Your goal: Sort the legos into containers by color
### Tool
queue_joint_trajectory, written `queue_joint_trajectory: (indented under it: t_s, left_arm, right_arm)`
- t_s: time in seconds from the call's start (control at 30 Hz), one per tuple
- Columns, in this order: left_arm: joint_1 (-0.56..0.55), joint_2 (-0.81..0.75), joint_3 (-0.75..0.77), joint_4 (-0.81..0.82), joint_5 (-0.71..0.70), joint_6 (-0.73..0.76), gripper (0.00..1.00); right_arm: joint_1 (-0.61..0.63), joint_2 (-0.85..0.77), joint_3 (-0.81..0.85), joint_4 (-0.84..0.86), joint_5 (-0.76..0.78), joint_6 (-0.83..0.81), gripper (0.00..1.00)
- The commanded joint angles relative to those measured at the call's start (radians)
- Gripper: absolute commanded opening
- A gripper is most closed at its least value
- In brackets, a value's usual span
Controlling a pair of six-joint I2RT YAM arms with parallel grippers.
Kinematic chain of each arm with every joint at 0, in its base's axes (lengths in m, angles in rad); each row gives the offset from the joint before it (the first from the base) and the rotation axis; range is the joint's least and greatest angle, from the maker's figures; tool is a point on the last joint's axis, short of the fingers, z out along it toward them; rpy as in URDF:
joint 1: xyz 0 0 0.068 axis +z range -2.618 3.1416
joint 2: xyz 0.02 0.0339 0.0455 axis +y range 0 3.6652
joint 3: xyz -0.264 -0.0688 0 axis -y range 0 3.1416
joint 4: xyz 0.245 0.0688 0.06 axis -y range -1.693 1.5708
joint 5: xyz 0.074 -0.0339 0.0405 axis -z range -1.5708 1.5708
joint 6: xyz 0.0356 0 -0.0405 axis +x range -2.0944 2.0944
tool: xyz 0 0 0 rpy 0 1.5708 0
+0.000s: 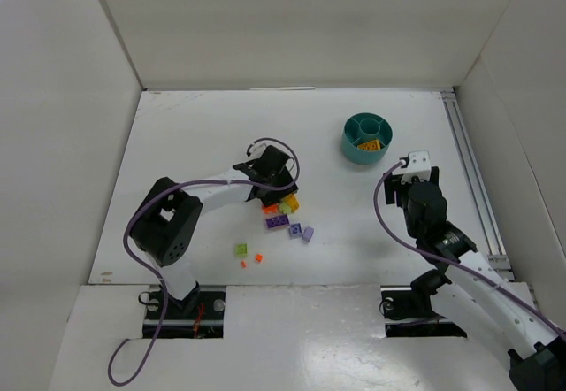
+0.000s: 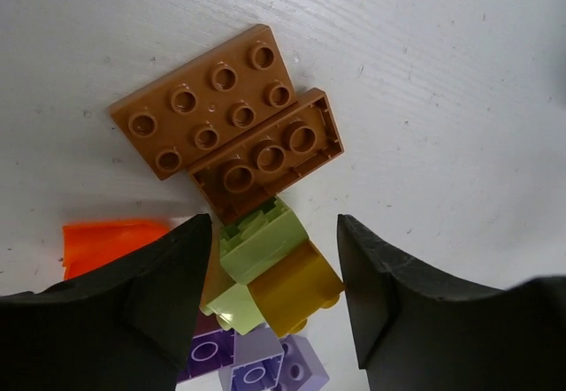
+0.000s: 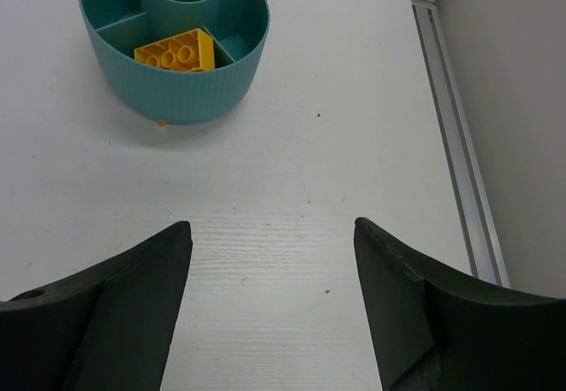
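My left gripper [image 1: 272,181] hangs open over the lego pile [image 1: 285,214] at mid-table. In the left wrist view its jaws [image 2: 274,272] straddle a light green brick [image 2: 263,239] and a yellow-orange brick [image 2: 298,288] without touching them. Two brown plates [image 2: 225,112] lie just beyond, an orange piece [image 2: 110,236] to the left, and purple [image 2: 208,351] and lavender [image 2: 265,369] bricks below. The teal dish [image 1: 352,146] stands at the back right and holds a yellow brick [image 3: 177,50] in one outer compartment. My right gripper [image 1: 407,170] is open and empty, short of the dish [image 3: 181,90].
A loose green brick [image 1: 240,249] and two small orange bits [image 1: 259,257] lie nearer the left arm's base. White walls enclose the table. A metal rail [image 3: 455,170] runs along the right edge.
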Motion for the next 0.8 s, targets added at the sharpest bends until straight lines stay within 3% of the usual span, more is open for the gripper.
queue_joint_trajectory:
  t_s: [0.0, 0.23, 0.47, 0.57, 0.77]
  left_arm:
    - [-0.001, -0.012, 0.023, 0.015, -0.004, -0.006, 0.54]
    - [-0.001, 0.006, 0.023, 0.040, -0.002, 0.026, 0.48]
    - [-0.001, 0.026, 0.032, 0.040, -0.011, 0.026, 0.62]
    - [-0.001, 0.026, 0.023, 0.074, -0.011, 0.026, 0.64]
    - [-0.001, 0.038, 0.032, 0.052, -0.020, 0.026, 0.48]
  right_arm:
    - [0.007, -0.012, 0.041, 0.004, 0.034, 0.018, 0.79]
    - [0.016, -0.012, 0.041, -0.005, 0.034, 0.018, 0.79]
    - [0.035, -0.022, 0.041, -0.005, 0.043, 0.009, 0.79]
    - [0.035, -0.022, 0.050, -0.005, 0.043, 0.009, 0.79]
    - [0.044, -0.002, 0.050, -0.005, 0.054, 0.009, 0.79]
